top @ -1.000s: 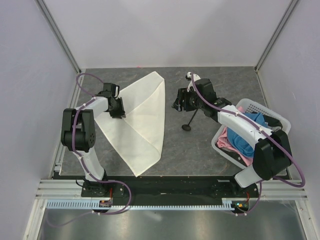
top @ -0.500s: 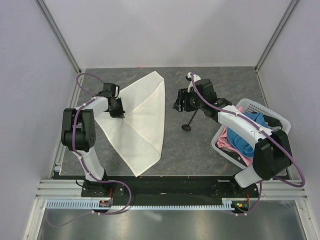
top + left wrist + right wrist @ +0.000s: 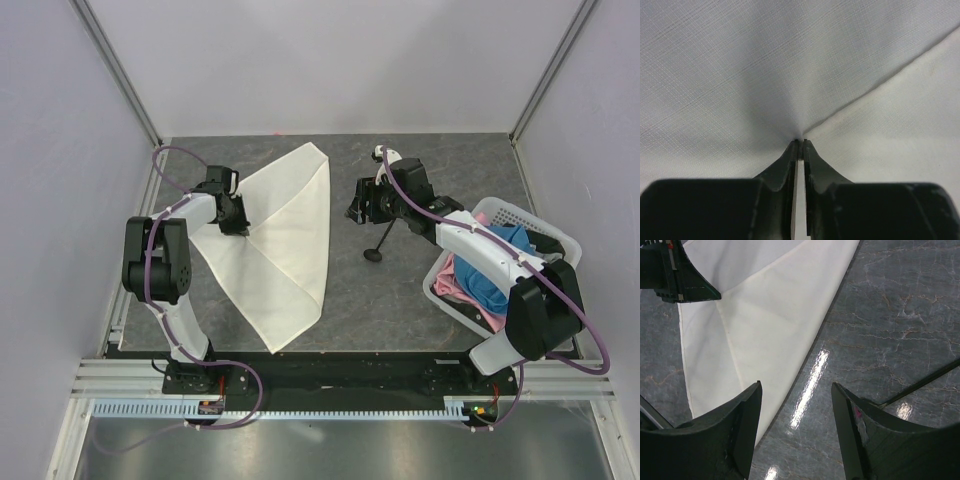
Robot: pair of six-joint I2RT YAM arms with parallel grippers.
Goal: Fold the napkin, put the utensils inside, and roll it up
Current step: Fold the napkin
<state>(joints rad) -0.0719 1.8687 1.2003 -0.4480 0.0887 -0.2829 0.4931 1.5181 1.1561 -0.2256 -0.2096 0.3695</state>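
Note:
The cream-white napkin (image 3: 285, 235) lies folded over on the grey table, left of centre, with a diagonal crease. My left gripper (image 3: 240, 224) is shut on the napkin's left part; in the left wrist view the cloth (image 3: 790, 65) fills the frame and is pinched at the fingertips (image 3: 802, 142). The black utensil (image 3: 379, 243) lies on the table right of the napkin, head toward the near side. My right gripper (image 3: 356, 209) is open and empty, just beyond the utensil's handle. The right wrist view shows the napkin's edge (image 3: 780, 315) and the utensil's handle (image 3: 925, 382).
A white laundry basket (image 3: 560, 240) with a blue cloth (image 3: 500, 262) and a pink cloth (image 3: 462, 285) stands at the right, under my right arm. Walls close the table at the back and sides.

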